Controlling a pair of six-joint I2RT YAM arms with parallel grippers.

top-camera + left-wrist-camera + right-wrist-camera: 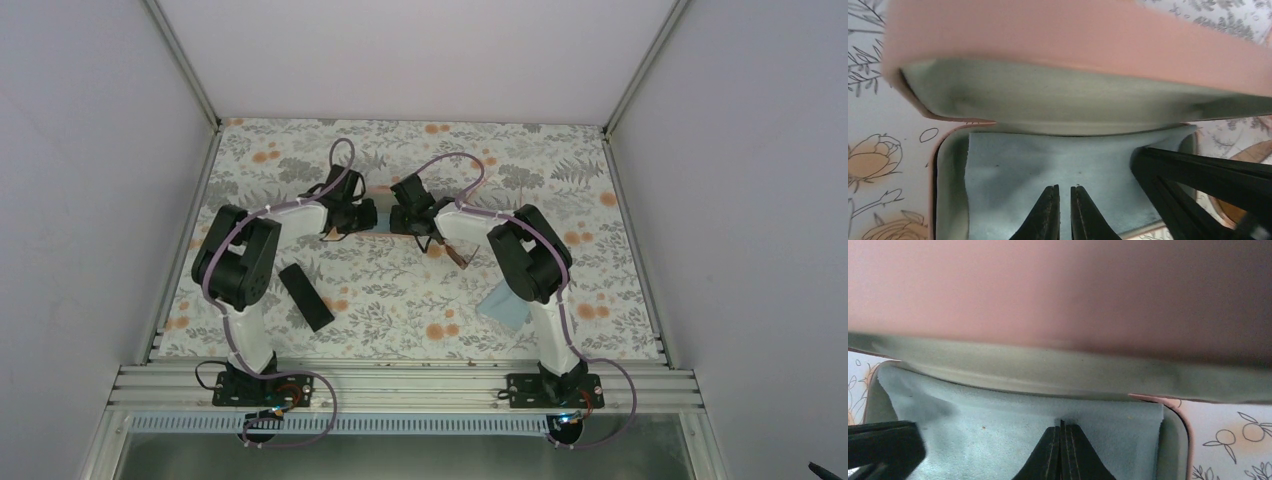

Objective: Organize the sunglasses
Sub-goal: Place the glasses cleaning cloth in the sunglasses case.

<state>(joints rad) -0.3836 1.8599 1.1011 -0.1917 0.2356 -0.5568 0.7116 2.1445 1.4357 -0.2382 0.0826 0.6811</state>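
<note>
An open pink case (1073, 35) lies at mid-table, with a light-blue cloth (1048, 160) spread in its grey-lined base. My left gripper (1064, 189) hovers over the cloth with only a narrow gap between its fingers and nothing in them. My right gripper (1060, 426) is shut, its tip on the same cloth (998, 425) under the lid (1048, 290). In the top view both grippers (370, 215) (402, 215) meet over the case and hide its sides. A brown pair of sunglasses (459, 255) lies by the right arm; part of it shows in the left wrist view (1248, 150). The pale pair is partly hidden behind the right arm.
A black oblong case (305, 297) lies near the left arm. A second light-blue cloth (505, 303) lies by the right arm's base. The right gripper's black finger (1198, 175) crosses the left wrist view. Metal frame rails border the floral table.
</note>
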